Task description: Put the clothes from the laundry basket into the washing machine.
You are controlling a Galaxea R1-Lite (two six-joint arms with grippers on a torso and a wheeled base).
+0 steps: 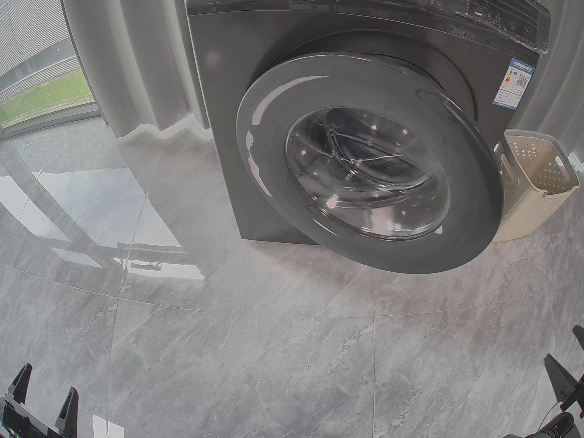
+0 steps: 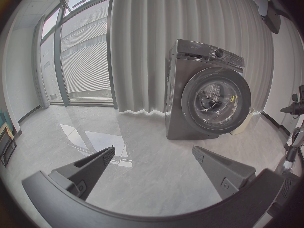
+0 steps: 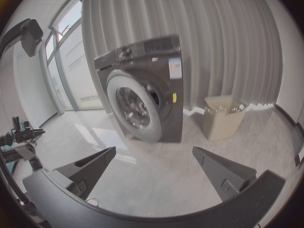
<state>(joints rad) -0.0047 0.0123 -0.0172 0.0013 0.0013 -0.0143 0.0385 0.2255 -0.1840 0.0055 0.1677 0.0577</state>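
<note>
Washer (image 1: pixel 255 62), door (image 1: pixel 365 165) open; basket (image 1: pixel 528 207) just right; left gripper (image 2: pixel 153 151) and right gripper (image 3: pixel 153 151) near, wide, empty.

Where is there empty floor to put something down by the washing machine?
The big bare patch is the floor in front of the washing machine, out past its open door. More bare floor lies to the machine's left, bordered by the curtain and window. It is tighter on the right, where the laundry basket stands close beside the machine.
</note>
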